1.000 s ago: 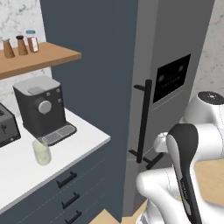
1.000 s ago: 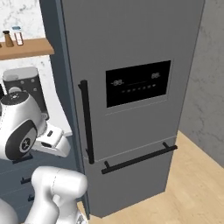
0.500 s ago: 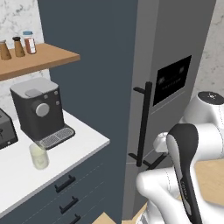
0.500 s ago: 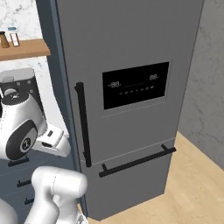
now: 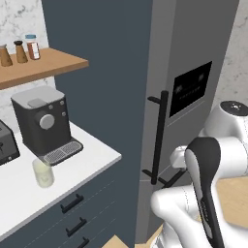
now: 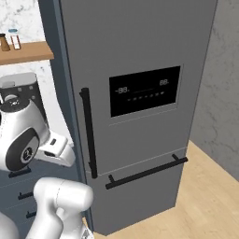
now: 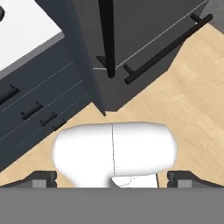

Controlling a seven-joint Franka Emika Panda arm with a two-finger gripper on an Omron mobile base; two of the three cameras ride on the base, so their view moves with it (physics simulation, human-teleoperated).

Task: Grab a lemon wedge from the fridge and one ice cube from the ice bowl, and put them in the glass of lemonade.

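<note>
The fridge (image 6: 140, 56) stands shut, a tall dark grey appliance with a black display panel (image 6: 144, 89), a vertical bar handle (image 6: 88, 133) and a horizontal drawer handle (image 6: 147, 172). The lemon wedge is hidden behind its closed door. The glass of lemonade (image 5: 42, 173) stands on the white counter (image 5: 87, 157) in front of the coffee machine (image 5: 41, 123). The ice cube and ice bowl are out of view. My gripper (image 7: 113, 178) is open and holds nothing. It points down at the floor in front of the fridge's lower handles (image 7: 168, 46).
A toaster (image 5: 5, 147) sits at the counter's left edge. A wooden shelf (image 5: 43, 68) above holds spice jars. Dark drawers (image 5: 72, 213) run under the counter. A grey wall (image 6: 219, 93) bounds the wooden floor (image 6: 205, 200) right of the fridge.
The whole picture has shifted a little in both base views, so the base has moved. The fridge stays shut and the gripper stays open.
</note>
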